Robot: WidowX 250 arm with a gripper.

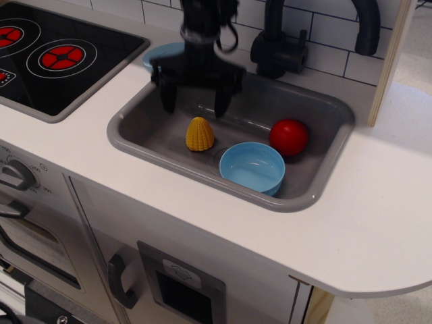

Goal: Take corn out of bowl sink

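Landmark: grey rectangular toy sink (324,108).

Nearest its front wall, one round light blue plastic bowl (252,167), empty. Left of it, one stubby yellow toy corn (200,133), upright on the sink floor. One red ball (289,137) behind the bowl.

Above the corn, black end effector (194,102), prongs apart, holding nothing. Risk: the corn could topple or roll if nudged.

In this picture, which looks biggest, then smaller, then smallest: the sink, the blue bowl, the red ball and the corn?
1. Sink, much the biggest.
2. Blue bowl.
3. Red ball.
4. Corn, the smallest.
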